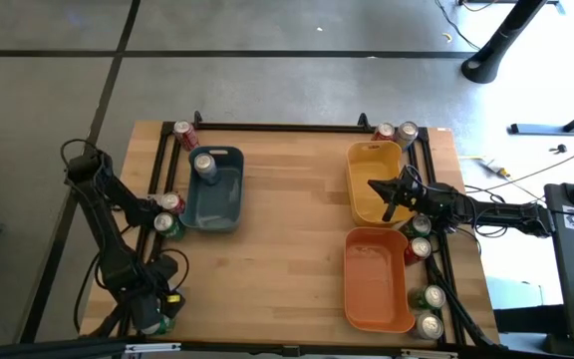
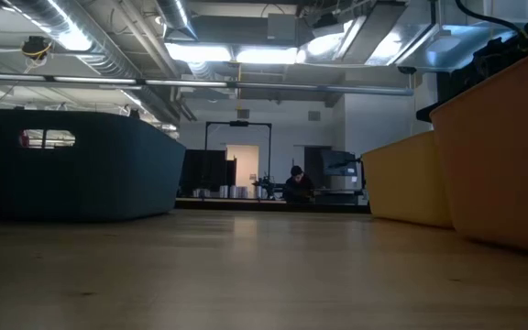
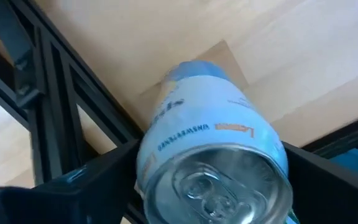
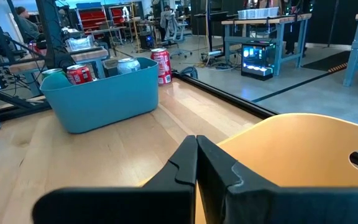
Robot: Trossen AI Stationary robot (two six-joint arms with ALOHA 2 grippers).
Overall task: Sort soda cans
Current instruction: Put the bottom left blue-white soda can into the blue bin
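Observation:
My left gripper [image 1: 155, 317] is at the table's near left corner, closing on a silver and pale blue soda can [image 3: 210, 143] that fills the left wrist view. My right gripper [image 1: 391, 202] hovers over the yellow bin [image 1: 367, 160], its fingers shut together [image 4: 196, 163] and holding nothing. One silver can [image 1: 204, 165] stands in the blue-grey bin [image 1: 222, 204]. A red can [image 1: 167, 202] and a green can [image 1: 172, 224] stand left of that bin. Several more cans line the right edge [image 1: 419, 249]. My left gripper is closing on the soda can at its upper body just below the top rim [image 3: 160, 155], the two fingers [image 3: 104, 180] one on each side. The can's silver top [image 3: 213, 186] faces the wrist camera. Whether its base rests on the wood, I cannot tell.
The orange bin [image 1: 375, 284] sits near the right front, below the yellow one. Black frame rails [image 1: 157, 170] run along the table's left, far and right sides. Red cans [image 1: 182, 132] [image 1: 385, 132] stand at the far corners. Bare wood lies between the bins [image 1: 287, 229].

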